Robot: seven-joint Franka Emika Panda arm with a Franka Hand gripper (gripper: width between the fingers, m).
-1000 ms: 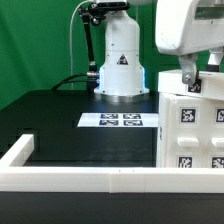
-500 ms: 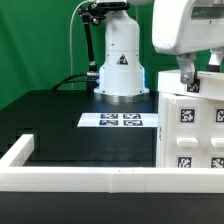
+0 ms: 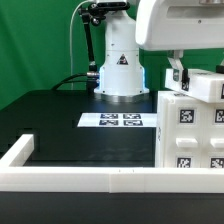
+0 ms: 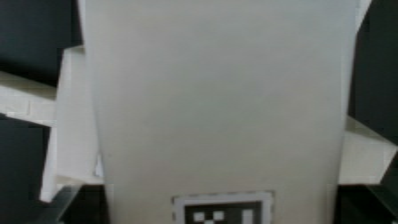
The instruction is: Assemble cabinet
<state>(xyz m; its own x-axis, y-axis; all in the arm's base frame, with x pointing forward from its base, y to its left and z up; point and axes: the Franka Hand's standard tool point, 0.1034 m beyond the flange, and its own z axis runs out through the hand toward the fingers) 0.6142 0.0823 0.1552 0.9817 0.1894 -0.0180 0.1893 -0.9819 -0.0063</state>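
Standing on the black tabletop [image 3: 80,145] at its near edge, toward the exterior view's right: the white cabinet body [image 3: 190,135], tags on its front face, just behind the low white border rail [image 3: 90,178]. Hovering right above its top: the tool [image 3: 178,75], with a small white tagged block [image 3: 203,85] in its jaws. Tool state: closed on the block. Filling the wrist view: a broad white panel [image 4: 214,100]. Mid-tabletop: the marker board [image 3: 120,121].

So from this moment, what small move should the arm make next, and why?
Probably opening the jaws to leave the block on the cabinet. The gripper hangs just above its top edge at the exterior view's right, and the wrist view is filled by a white panel. The jaws are closed on a small white block.
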